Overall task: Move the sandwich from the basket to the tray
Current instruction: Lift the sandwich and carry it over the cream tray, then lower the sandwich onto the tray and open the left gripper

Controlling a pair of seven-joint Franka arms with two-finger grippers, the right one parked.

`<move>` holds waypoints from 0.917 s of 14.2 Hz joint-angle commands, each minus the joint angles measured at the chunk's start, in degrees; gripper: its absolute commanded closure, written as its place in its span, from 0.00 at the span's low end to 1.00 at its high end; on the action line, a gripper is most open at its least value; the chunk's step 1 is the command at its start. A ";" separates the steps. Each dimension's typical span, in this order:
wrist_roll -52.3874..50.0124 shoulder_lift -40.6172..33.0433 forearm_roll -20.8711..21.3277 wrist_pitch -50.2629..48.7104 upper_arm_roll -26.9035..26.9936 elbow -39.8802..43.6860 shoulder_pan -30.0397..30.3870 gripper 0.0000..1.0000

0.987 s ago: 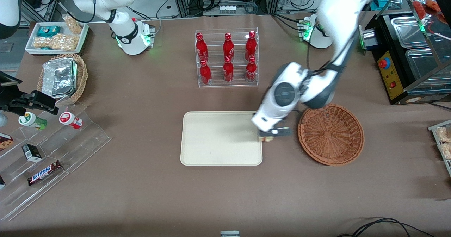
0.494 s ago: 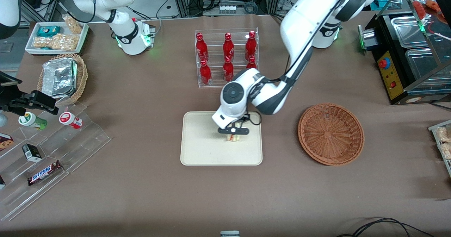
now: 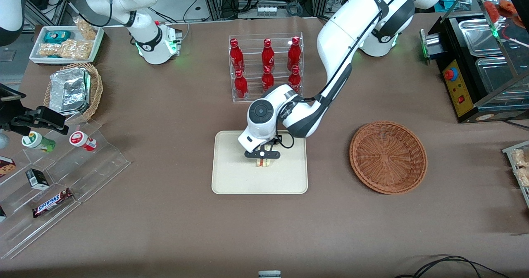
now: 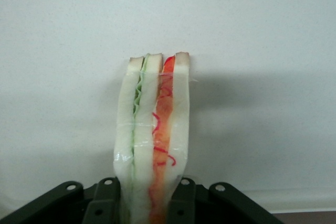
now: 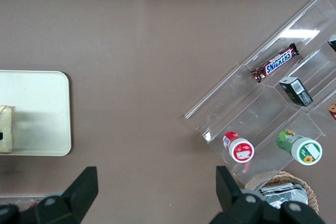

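The sandwich is a wedge of white bread with green and red-orange layers, wrapped in clear film. My left gripper is shut on the sandwich and holds it over the middle of the cream-beige tray. The wrist view shows the black fingers pressing the bread from both sides, with the tray surface close underneath. The reddish-brown wicker basket stands beside the tray toward the working arm's end, with nothing in it. From the right wrist view, the sandwich shows at the left edge of the picture.
A clear rack of red bottles stands farther from the front camera than the tray. An acrylic stepped shelf with snacks, a tan basket with a foil pack and a white snack tray lie toward the parked arm's end.
My left gripper carried the sandwich from the tray's edge nearest the basket to over the tray's middle, and it looks lower now.
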 commanded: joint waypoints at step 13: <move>-12.48 -4.76 1.36 -2.61 3.08 1.07 -0.40 0.00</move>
